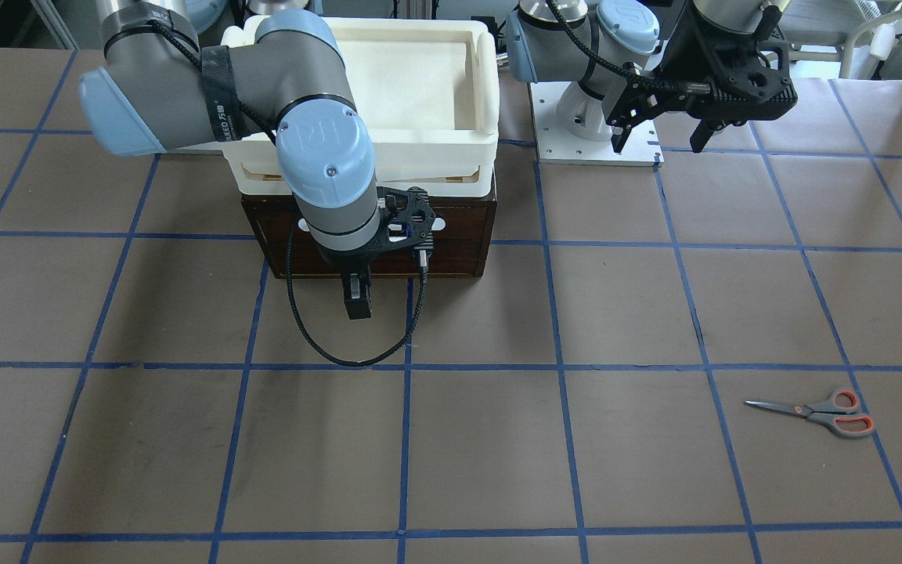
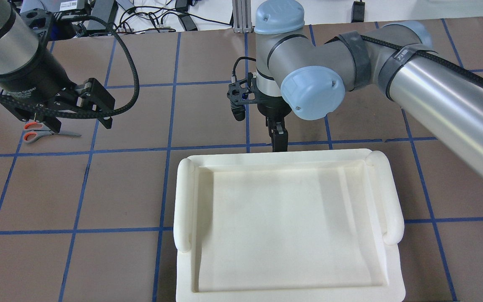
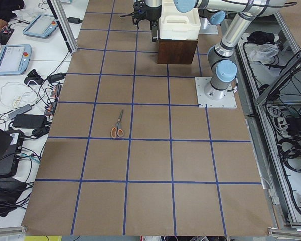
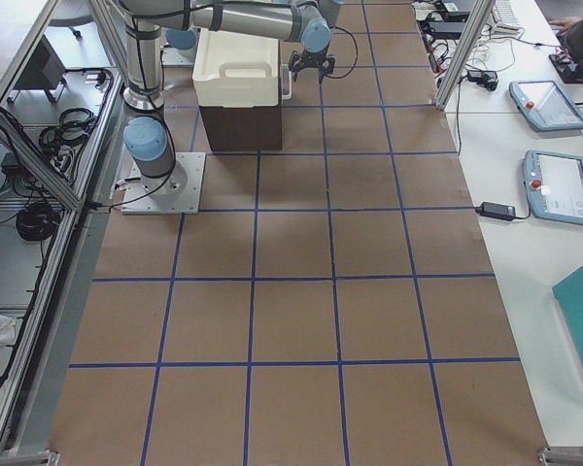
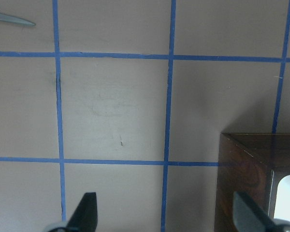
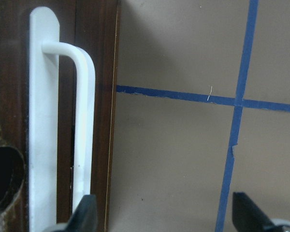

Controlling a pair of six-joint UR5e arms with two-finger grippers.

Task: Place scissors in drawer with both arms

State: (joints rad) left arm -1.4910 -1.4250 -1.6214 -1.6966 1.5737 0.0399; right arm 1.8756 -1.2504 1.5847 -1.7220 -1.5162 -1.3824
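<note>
The scissors point(image 1: 819, 411) lie flat on the brown table, also in the overhead view point(image 2: 42, 131) and the exterior left view point(image 3: 118, 125); only a blade tip point(image 5: 12, 19) shows in the left wrist view. The dark brown drawer point(image 1: 459, 243) is closed under a white foam tray. Its white bar handle point(image 6: 84, 121) fills the left of the right wrist view. My left gripper point(image 1: 658, 145) hangs open and empty high above the table, short of the scissors. My right gripper point(image 1: 357, 305) is open just in front of the drawer's handle, without touching it.
The white foam tray point(image 2: 185, 201) sits on top of the drawer cabinet point(image 5: 246, 179). Blue tape lines grid the brown table. The left arm's white base plate point(image 1: 596, 153) stands beside the cabinet. A black cable loops under my right wrist point(image 1: 326, 345).
</note>
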